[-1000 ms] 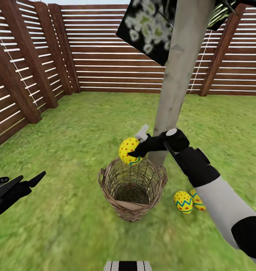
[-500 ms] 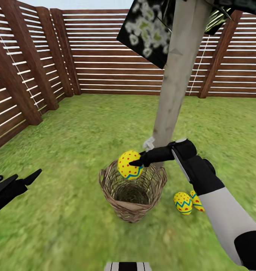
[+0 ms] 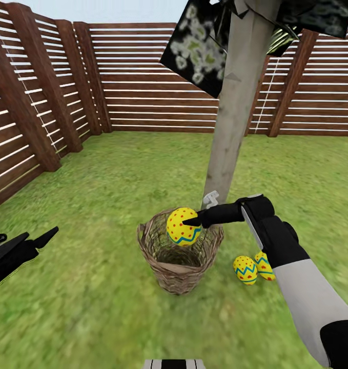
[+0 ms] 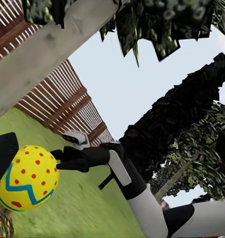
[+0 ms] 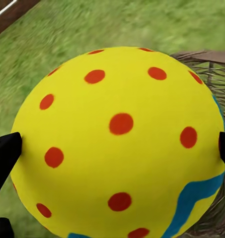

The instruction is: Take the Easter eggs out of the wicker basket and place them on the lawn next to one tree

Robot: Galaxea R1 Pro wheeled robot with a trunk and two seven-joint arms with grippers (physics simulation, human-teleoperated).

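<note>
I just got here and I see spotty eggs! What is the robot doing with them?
The robot's right gripper is holding one yellow Easter egg just above the wicker basket. Two more eggs already lie on the lawn beside the basket, close to the pale tree trunk. The left gripper waits off to the side, holding nothing.

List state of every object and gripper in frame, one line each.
held egg: clamped in right gripper, above the basket's mouth
right gripper: shut on held egg
two eggs: lying on lawn by the tree trunk, touching
wicker basket: upright, no eggs visible inside
left gripper: open, empty
</note>
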